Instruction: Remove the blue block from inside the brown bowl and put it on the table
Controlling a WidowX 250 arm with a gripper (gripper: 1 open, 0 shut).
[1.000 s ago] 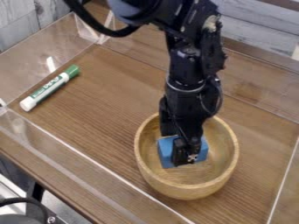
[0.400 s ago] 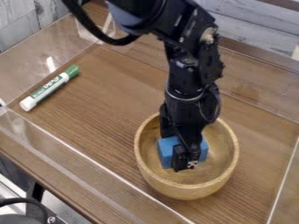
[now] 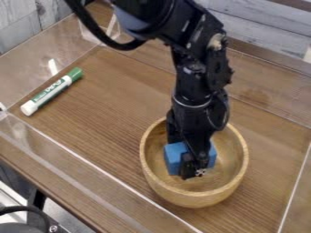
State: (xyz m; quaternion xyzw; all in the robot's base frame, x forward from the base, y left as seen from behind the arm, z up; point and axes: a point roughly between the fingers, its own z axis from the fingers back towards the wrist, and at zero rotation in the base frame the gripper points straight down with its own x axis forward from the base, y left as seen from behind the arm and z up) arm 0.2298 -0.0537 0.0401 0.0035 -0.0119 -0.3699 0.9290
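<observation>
Bright-blue — blue block (image 3: pixel 208 162), soft-edged | brown bowl (image 3: pixel 225 189) around it | gripper (image 3: pixel 190 162) jaws apart

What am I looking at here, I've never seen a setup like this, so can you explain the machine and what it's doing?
It is one black robot arm, seen by a single camera looking down at a wood-grain table. The arm reaches in from the top, and its end, the pincer, points down into a round brown bowl. In the bowl sits a blue block, partly hidden by the pincer, whose fingers are open at the block. I see no firm grip. Off to the left of the picture lies a green-and-white marker.
</observation>
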